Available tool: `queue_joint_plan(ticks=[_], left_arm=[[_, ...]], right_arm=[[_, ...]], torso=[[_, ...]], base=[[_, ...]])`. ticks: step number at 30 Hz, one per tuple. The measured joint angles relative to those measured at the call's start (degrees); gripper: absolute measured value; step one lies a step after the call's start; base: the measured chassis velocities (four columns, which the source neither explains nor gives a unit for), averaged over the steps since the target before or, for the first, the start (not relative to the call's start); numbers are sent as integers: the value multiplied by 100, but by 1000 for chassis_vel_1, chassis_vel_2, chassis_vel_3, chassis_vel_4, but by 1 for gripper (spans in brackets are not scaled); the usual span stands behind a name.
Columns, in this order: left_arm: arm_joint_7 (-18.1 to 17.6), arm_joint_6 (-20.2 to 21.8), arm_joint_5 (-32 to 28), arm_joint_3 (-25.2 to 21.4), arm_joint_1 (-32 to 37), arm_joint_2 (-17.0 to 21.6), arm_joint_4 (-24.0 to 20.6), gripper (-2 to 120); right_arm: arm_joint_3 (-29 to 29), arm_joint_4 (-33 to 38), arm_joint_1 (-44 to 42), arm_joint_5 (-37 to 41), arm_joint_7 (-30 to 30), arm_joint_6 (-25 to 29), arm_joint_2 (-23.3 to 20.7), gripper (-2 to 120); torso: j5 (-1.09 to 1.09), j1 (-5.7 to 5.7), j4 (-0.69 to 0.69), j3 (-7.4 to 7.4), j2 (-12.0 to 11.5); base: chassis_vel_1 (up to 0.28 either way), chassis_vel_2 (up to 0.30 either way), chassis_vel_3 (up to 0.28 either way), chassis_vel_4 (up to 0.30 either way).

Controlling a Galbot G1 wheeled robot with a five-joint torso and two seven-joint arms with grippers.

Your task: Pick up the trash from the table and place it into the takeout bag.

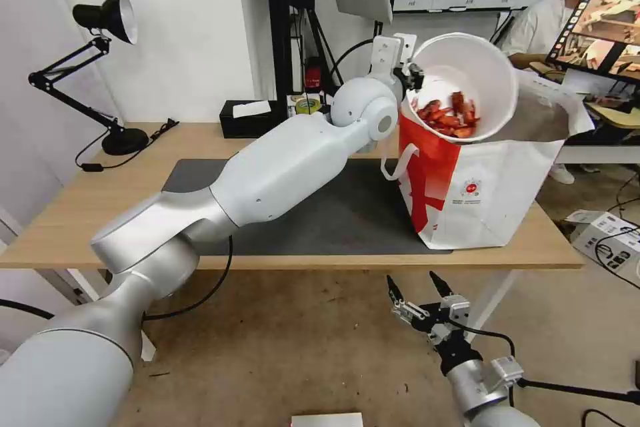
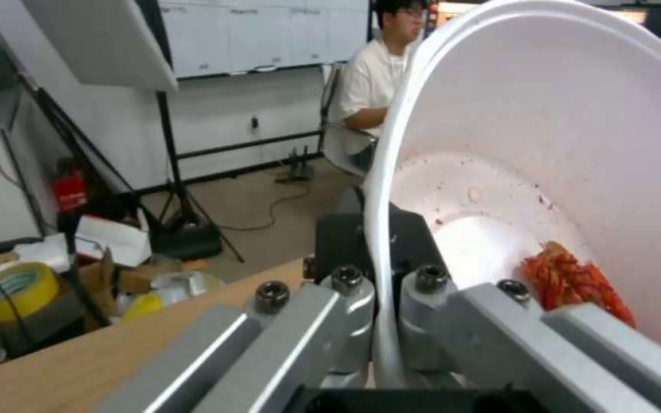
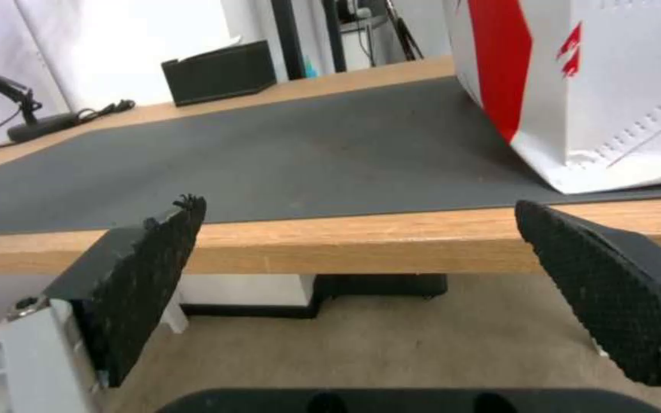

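Observation:
My left gripper [image 1: 408, 77] is shut on the rim of the white bowl [image 1: 467, 73], which is tipped on its side over the mouth of the red-and-white takeout bag [image 1: 480, 187]. Red shells [image 1: 448, 117] lie heaped at the bowl's lowest part, just above the bag's opening. The left wrist view has the fingers clamped on the bowl's [image 2: 560, 143] rim, with the shells [image 2: 575, 284] inside. The bag stands on the right end of the dark mat [image 1: 347, 213] on the table [image 1: 87, 213]. My right gripper [image 1: 419, 287] hangs open below the table's front edge, its pads [image 3: 147, 269] wide apart.
A black desk lamp [image 1: 107, 20] stands at the table's far left corner. A black tissue box [image 1: 250, 118] and a tape roll [image 1: 307, 105] sit along the back edge. A cardboard box [image 1: 607, 240] lies on the floor to the right.

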Motion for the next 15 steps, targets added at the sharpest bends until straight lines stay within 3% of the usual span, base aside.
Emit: queue_joint_plan(ticks=[15], left_arm=[[270, 25, 254, 235, -45, 276, -67, 3]], right_arm=[[0, 0, 0, 0, 0, 0, 0, 100]], torso=[[0, 0, 1, 0, 0]], base=[[0, 0, 0, 0]])
